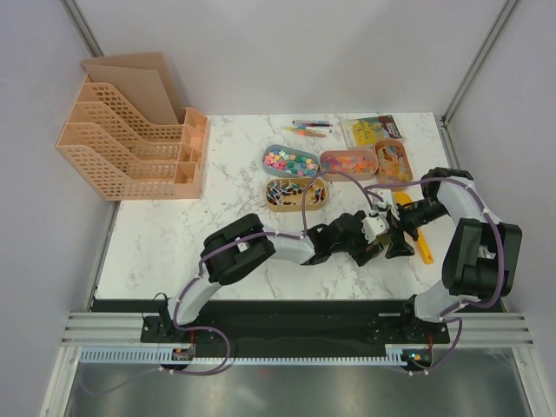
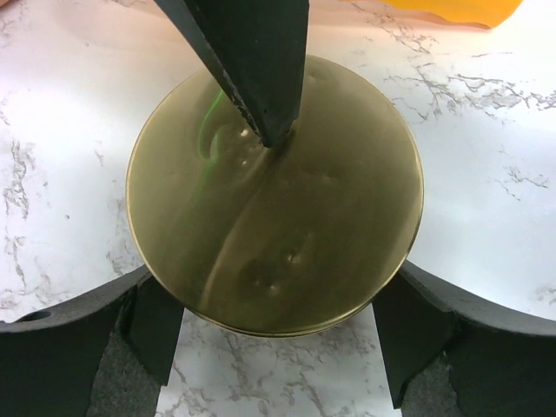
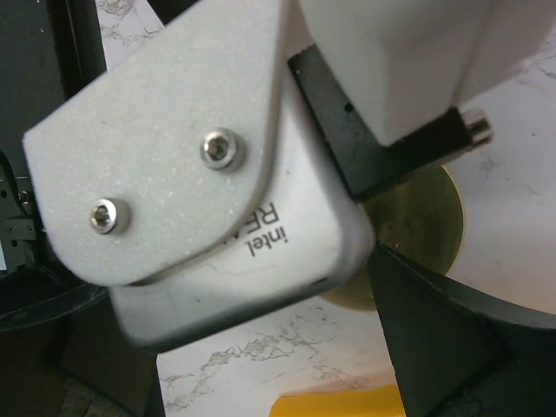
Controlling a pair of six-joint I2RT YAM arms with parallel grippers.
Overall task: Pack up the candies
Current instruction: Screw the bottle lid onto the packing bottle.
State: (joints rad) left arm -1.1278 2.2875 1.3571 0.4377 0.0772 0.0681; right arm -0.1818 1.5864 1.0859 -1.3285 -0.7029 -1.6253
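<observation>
The candies lie in several small trays at the back: bright mixed ones in a blue tray (image 1: 291,161), a pink tray (image 1: 347,162) and an orange tray (image 1: 393,162), darker wrapped ones in a tan tray (image 1: 295,193). My left gripper (image 1: 363,236) (image 2: 276,300) has its two fingers against opposite sides of a round gold lid (image 2: 287,217), flat over the marble. My right gripper (image 1: 395,238) (image 3: 261,356) is open. One of its black fingers (image 2: 256,69) rests its tip on the lid's top. In the right wrist view, the left arm's white camera housing (image 3: 200,174) hides most of the lid (image 3: 430,234).
A yellow-orange scoop (image 1: 423,248) lies right of the grippers; it also shows in the left wrist view (image 2: 456,9) and the right wrist view (image 3: 347,404). Thin pens (image 1: 310,129) and a flat packet (image 1: 372,129) lie at the back. A peach file rack (image 1: 130,143) stands far left.
</observation>
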